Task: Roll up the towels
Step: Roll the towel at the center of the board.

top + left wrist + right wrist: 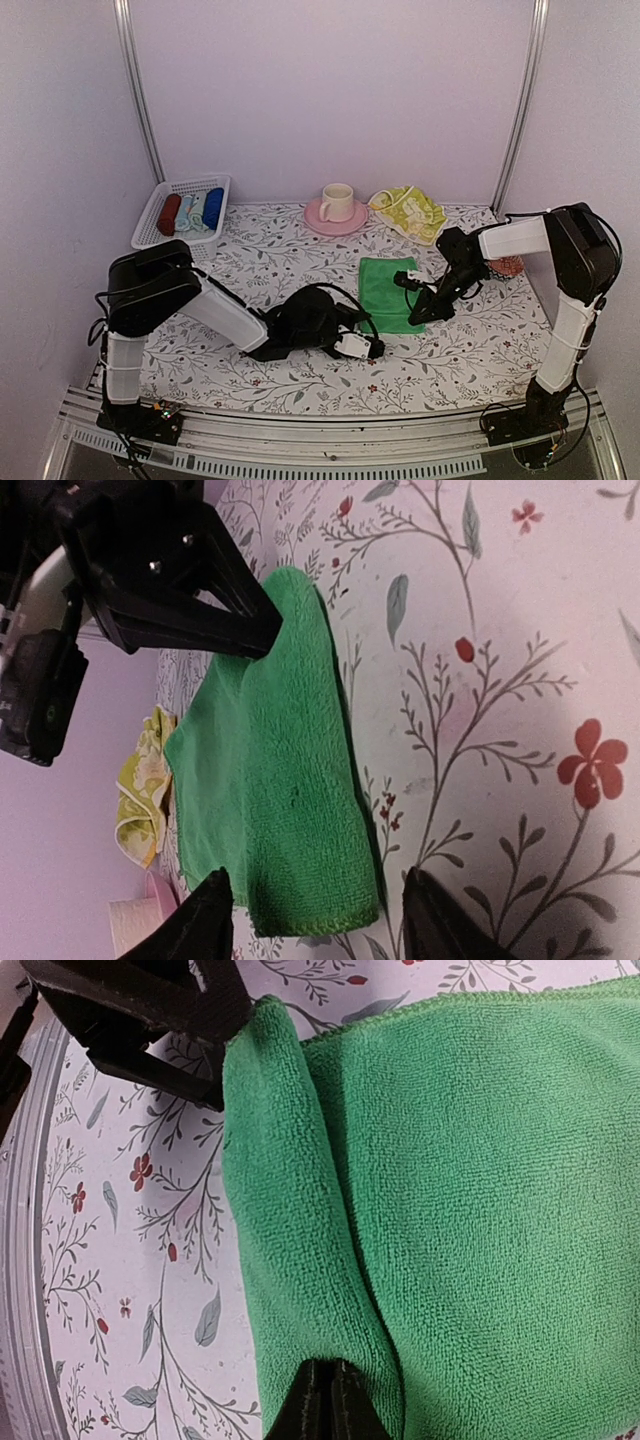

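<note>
Right wrist | right gripper point(325, 1400) pinches green towel point(480, 1190) fold | left gripper point(312, 920) apart, astride it

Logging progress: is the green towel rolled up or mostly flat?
Mostly flat: only the near edge of the green towel is curled over once; the rest lies spread.

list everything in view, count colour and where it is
green towel: one, bright green, mid table, one edge rolled over
yellow towel: one, pale yellow, green marks, back right
saucer: one, pink, back centre
cup: one, cream, on saucer
basket: one, white, back left
cloth rolls: at least three, dark red, pale blue, deep blue, in basket
table: one, floral cover
left gripper: black, open, astride the rolled edge
right gripper: black, shut on green towel
</note>
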{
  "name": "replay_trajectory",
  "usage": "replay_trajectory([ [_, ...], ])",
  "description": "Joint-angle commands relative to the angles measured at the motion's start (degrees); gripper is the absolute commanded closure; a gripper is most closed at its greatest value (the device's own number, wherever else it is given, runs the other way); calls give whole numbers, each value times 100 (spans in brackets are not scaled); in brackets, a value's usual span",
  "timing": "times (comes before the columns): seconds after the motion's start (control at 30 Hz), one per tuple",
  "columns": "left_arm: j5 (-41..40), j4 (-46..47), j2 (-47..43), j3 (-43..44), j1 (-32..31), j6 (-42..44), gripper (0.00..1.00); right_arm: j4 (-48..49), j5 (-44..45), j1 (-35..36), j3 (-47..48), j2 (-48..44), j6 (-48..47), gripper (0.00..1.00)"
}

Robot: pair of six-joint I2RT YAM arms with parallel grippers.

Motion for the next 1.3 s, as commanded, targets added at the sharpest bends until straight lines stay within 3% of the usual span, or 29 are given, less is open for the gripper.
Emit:
replay_trajectory([
  [0.0, -160, -531, 241, 312, -76, 197, 44, -67, 170, -51, 45, 209, 51, 91],
  [0.33, -599, -757, 554, 562, -135, 257, 62, -125, 110, -49, 66, 208, 5, 91],
  [0.43, -653, -735, 559, 545, -141, 257, 79, -154, 100, -52, 88, 208, -6, 91],
  [0.5, -676, -704, 540, 538, -160, 229, 100, -175, 79, -49, 100, 180, -14, 90],
  [0.73, -477, -887, 288, 558, -141, -71, 100, -212, 3, -59, 36, -285, -203, 82],
  [0.87, 19, -1433, 15, 665, -55, -672, 100, 110, 137, -57, -277, -928, -404, 67],
  [1.07, 769, -2079, -242, 795, 107, -1254, 100, 1577, 627, 101, -1739, -2330, -965, 39],
  [1.27, 1300, -2707, -184, 1202, 284, -1672, 100, 3047, 1186, 773, -3005, -3442, -1608, 26],
])
